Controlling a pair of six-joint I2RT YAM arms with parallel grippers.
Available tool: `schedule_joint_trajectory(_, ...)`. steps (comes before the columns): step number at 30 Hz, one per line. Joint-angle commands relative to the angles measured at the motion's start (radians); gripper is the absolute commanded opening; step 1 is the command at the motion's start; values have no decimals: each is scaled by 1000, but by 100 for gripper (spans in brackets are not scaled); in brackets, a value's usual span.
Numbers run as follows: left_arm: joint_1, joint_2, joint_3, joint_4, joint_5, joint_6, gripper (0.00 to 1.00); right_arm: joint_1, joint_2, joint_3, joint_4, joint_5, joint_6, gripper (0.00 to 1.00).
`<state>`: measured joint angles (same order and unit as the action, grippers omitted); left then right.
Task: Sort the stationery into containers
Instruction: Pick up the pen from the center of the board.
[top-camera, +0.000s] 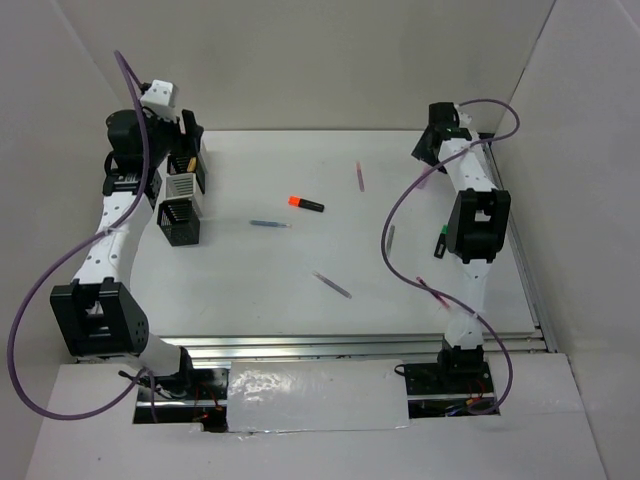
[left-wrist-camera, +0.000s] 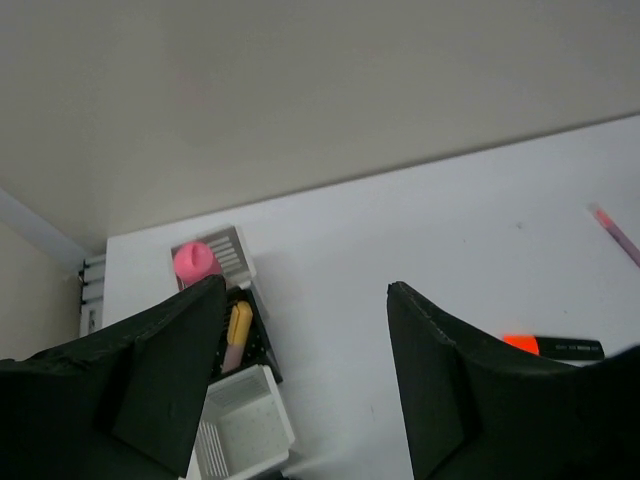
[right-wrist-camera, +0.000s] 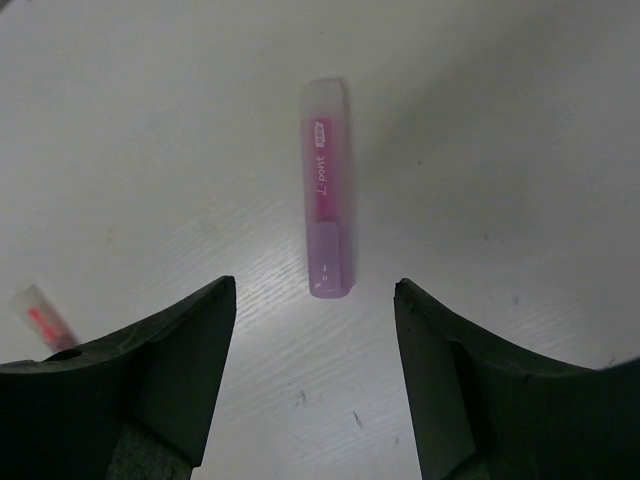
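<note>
1. Left gripper (left-wrist-camera: 305, 290): fingers wide apart, nothing between them. It hangs above the cup cluster at the table's (top-camera: 250, 300) 10 o'clock.
2. Cups, left wrist view: the rear silver-white cup (left-wrist-camera: 232, 252) holds the pink marker (left-wrist-camera: 197, 262). The black cup (left-wrist-camera: 257, 345) at its 6 o'clock holds the yellow-orange highlighter (left-wrist-camera: 238, 325). A second silver-white cup (left-wrist-camera: 245, 425) stands at 6 o'clock again.
3. Loose on the table, top view: blue pen (top-camera: 270, 224), with the orange-capped black marker (top-camera: 306, 204) at its 1 o'clock. The grey pen (top-camera: 391, 238) is well apart at 3 o'clock.
4. Right gripper (right-wrist-camera: 313, 296): fingers apart, gripping nothing. The pink pen (right-wrist-camera: 327, 188) lies flat at 12 o'clock of the gap, touching neither finger. A blurred red pen (right-wrist-camera: 40, 315) lies at 9 o'clock.
</note>
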<state>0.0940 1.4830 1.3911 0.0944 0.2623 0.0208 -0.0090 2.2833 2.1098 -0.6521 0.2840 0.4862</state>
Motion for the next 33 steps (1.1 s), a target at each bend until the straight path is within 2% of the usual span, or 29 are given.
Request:
schedule_joint_trajectory(1, 4, -36, -23, -35, 22, -7, 78, 4, 41, 58, 19, 67, 14, 71)
schedule_joint_trajectory(7, 7, -55, -30, -65, 28, -10, 78, 4, 120, 108, 19, 23, 37, 69)
schedule_joint_trajectory(13, 7, -44, -15, -87, 28, -12, 78, 4, 125, 110, 32, 24, 29, 65)
schedule_joint_trajectory(17, 7, -49, -24, -85, 29, -50, 78, 0, 114, 108, 34, -29, -24, 60)
schedule_joint_trajectory(20, 7, -61, -36, -88, 29, -41, 79, 3, 104, 128, 17, -85, -111, 60)
schedule_joint_trajectory(23, 6, -67, -44, -90, 25, -32, 79, 3, 107, 159, -3, -28, -222, 62)
schedule_joint_trajectory(26, 7, -69, -44, -91, 31, -36, 79, 53, 123, 177, -9, 58, -329, 69)
schedule_joint_trajectory(30, 7, -72, -44, -91, 37, -44, 79, 58, 156, 179, -29, 89, -397, 74)
schedule_joint_trajectory(33, 9, -75, -44, -91, 37, -45, 79, 37, 188, 185, -47, 55, -400, 74)
